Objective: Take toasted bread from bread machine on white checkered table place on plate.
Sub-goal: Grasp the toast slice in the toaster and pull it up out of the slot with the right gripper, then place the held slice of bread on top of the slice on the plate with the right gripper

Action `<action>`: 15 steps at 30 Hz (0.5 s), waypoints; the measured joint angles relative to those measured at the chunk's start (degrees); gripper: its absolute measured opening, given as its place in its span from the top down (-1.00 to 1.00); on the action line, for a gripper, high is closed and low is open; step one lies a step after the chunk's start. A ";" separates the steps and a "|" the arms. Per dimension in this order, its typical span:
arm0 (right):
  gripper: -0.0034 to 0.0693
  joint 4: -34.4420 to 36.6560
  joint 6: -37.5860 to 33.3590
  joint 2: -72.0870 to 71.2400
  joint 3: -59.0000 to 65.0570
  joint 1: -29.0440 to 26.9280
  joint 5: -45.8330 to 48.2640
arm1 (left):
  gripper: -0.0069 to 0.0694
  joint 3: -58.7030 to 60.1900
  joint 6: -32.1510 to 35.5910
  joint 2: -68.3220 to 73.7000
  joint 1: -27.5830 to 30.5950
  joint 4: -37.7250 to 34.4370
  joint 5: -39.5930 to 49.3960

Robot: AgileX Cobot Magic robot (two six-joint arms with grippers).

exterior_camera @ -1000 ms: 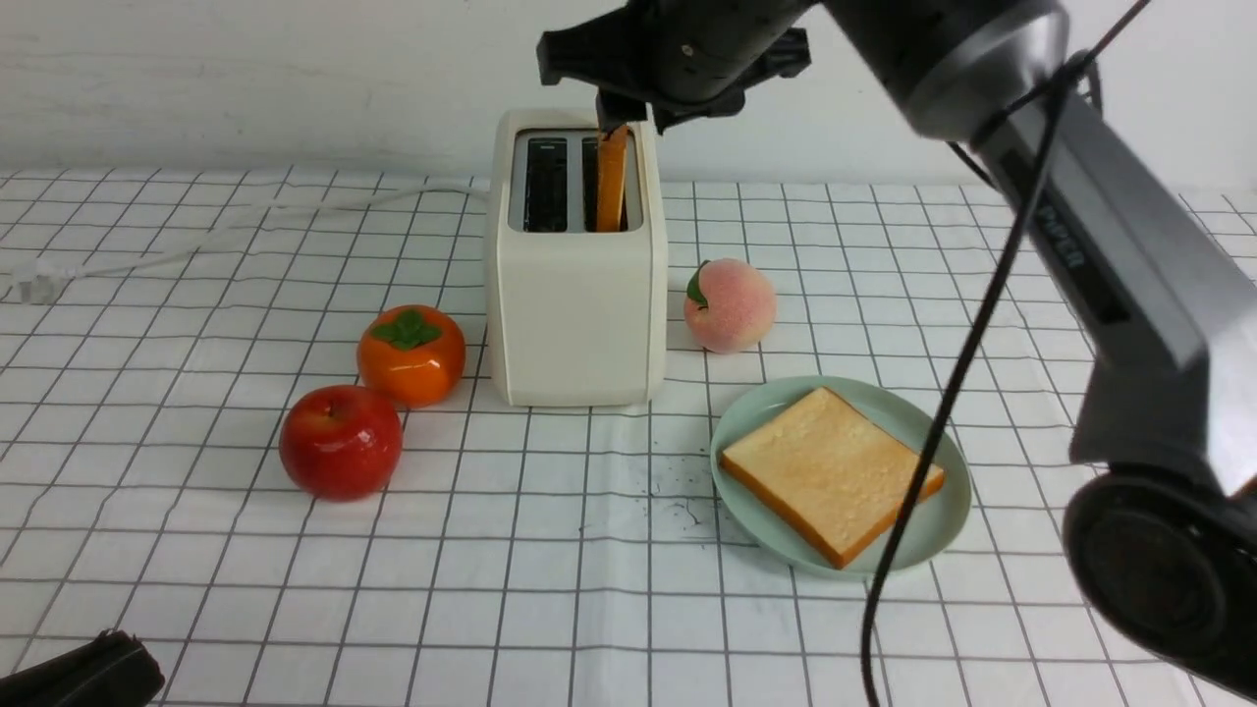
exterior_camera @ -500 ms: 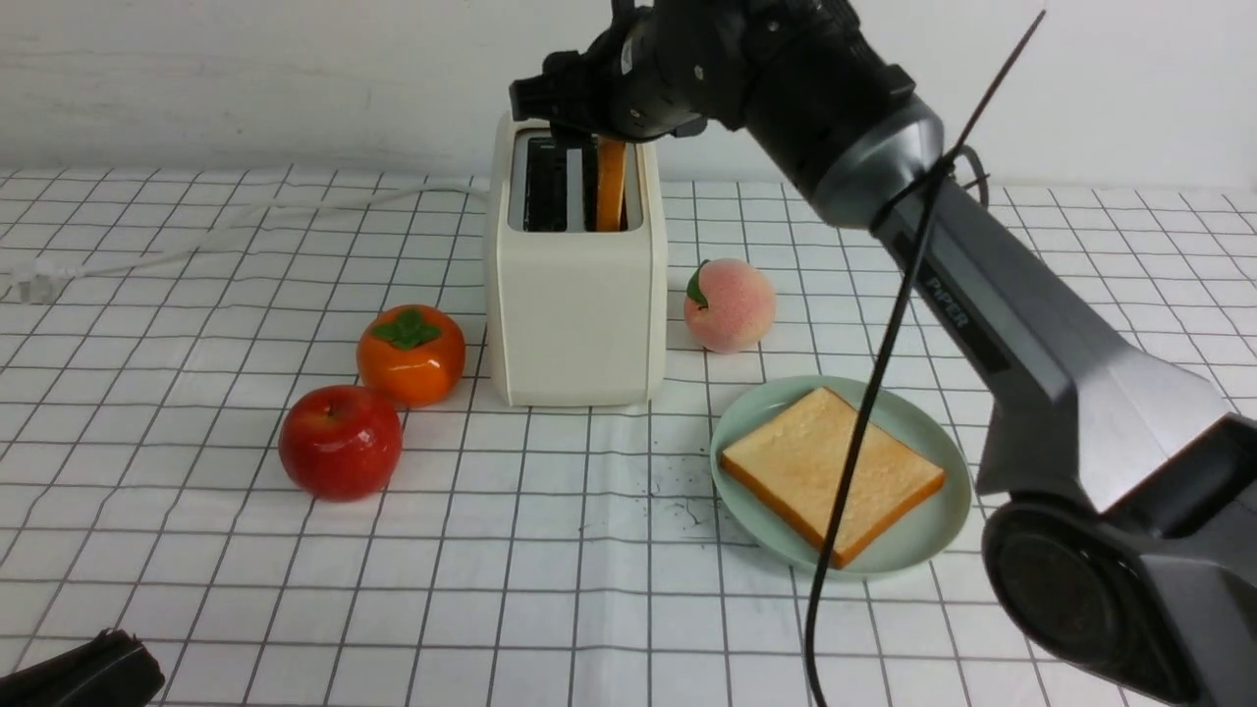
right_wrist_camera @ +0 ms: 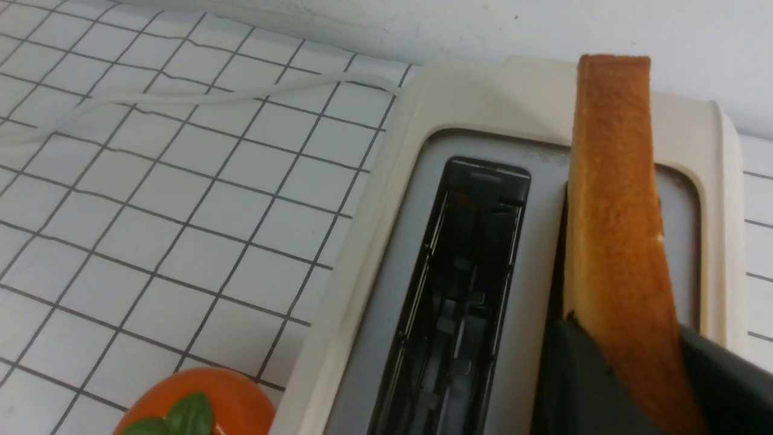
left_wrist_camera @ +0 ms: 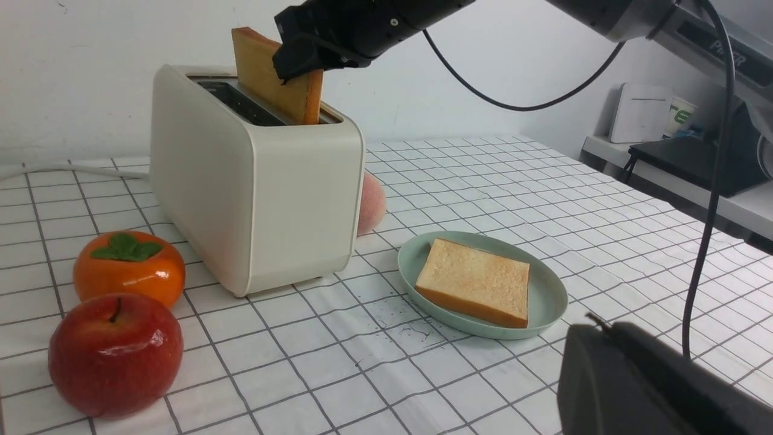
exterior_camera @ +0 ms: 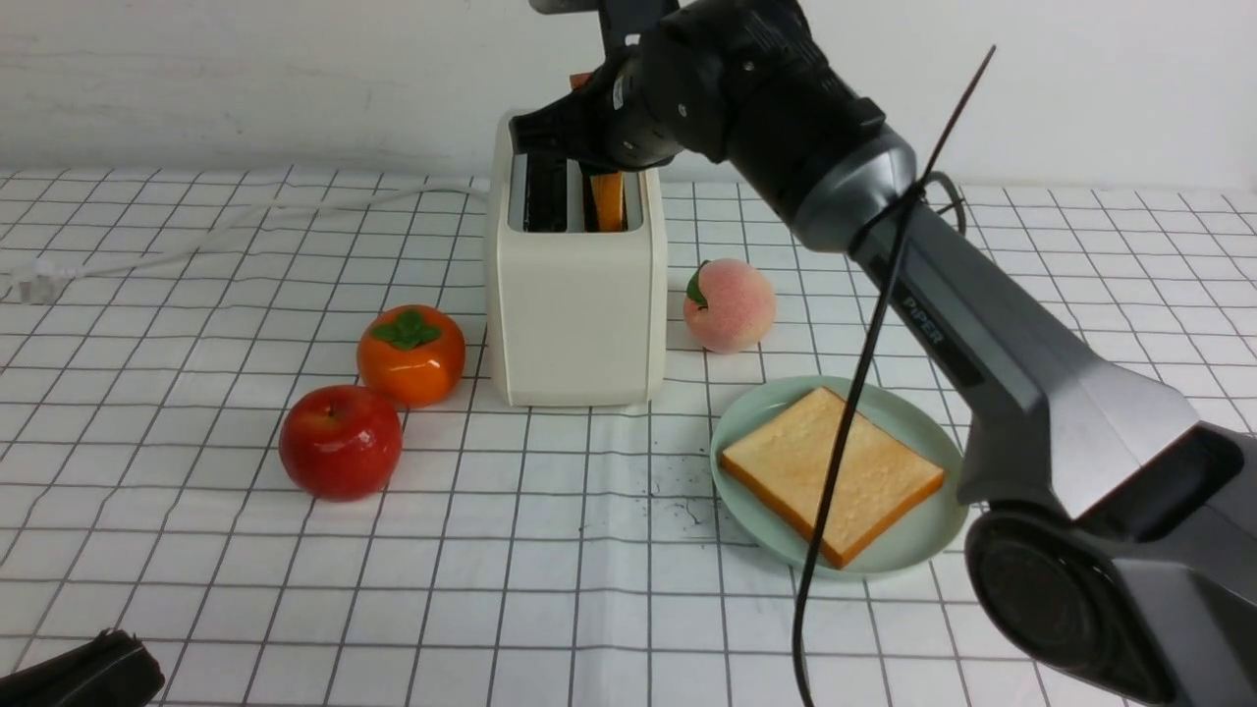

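The bread machine (exterior_camera: 574,304) stands on the white checkered table (exterior_camera: 491,589). One slice of toasted bread (exterior_camera: 609,201) stands upright in its right slot, sticking well out in the left wrist view (left_wrist_camera: 266,72). My right gripper (exterior_camera: 601,167) reaches down over the slots, its dark fingers (right_wrist_camera: 580,386) pressed on both faces of that slice (right_wrist_camera: 610,211). The left slot is dark and empty. A second slice (exterior_camera: 830,471) lies flat on the plate (exterior_camera: 923,535), right of the machine. My left gripper (left_wrist_camera: 598,329) is shut and empty, low near the front left.
A red apple (exterior_camera: 341,442) and an orange persimmon (exterior_camera: 410,353) sit left of the bread machine, a peach (exterior_camera: 729,304) to its right. The white cord (exterior_camera: 245,221) runs back left to a plug (exterior_camera: 34,285). My right arm's black cable (exterior_camera: 845,442) hangs across the plate.
My right gripper has come down from above the bread machine onto the standing slice and now grips its sides. The right arm has swung left. Nothing else has moved.
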 joint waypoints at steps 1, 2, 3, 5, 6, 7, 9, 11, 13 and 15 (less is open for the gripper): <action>0.56 -0.07 0.00 0.00 0.00 0.00 0.00 | 0.85 0.00 0.00 0.00 0.00 0.00 0.00; 0.56 -0.12 0.00 0.00 0.00 0.00 0.00 | 0.85 0.00 0.00 0.00 0.00 0.00 0.00; 0.56 -0.12 0.00 0.00 0.00 0.00 0.00 | 0.85 0.00 0.00 0.00 0.00 0.00 0.00; 0.56 -0.26 0.00 -0.19 0.00 0.00 0.07 | 0.85 0.00 0.00 0.00 0.00 0.00 0.00; 0.56 -0.52 0.00 -0.53 0.00 0.00 0.13 | 0.85 0.00 0.00 0.00 0.00 0.00 0.00; 0.56 -0.57 0.00 -0.87 0.00 0.00 0.26 | 0.85 0.00 0.00 0.00 0.00 0.00 0.00; 0.56 -0.63 0.00 -2.08 0.06 0.00 0.25 | 0.85 0.00 0.00 0.00 0.00 0.00 0.00; 0.56 -0.74 0.00 -3.83 0.06 0.00 0.25 | 0.85 0.00 0.00 0.00 0.00 0.00 0.00; 0.56 -0.74 0.00 -6.65 0.06 0.00 0.25 | 0.85 0.00 0.00 0.00 0.00 0.00 0.00; 0.56 -0.63 -0.11 -9.34 0.06 0.00 0.46 | 0.85 0.00 0.00 0.00 0.00 0.00 0.00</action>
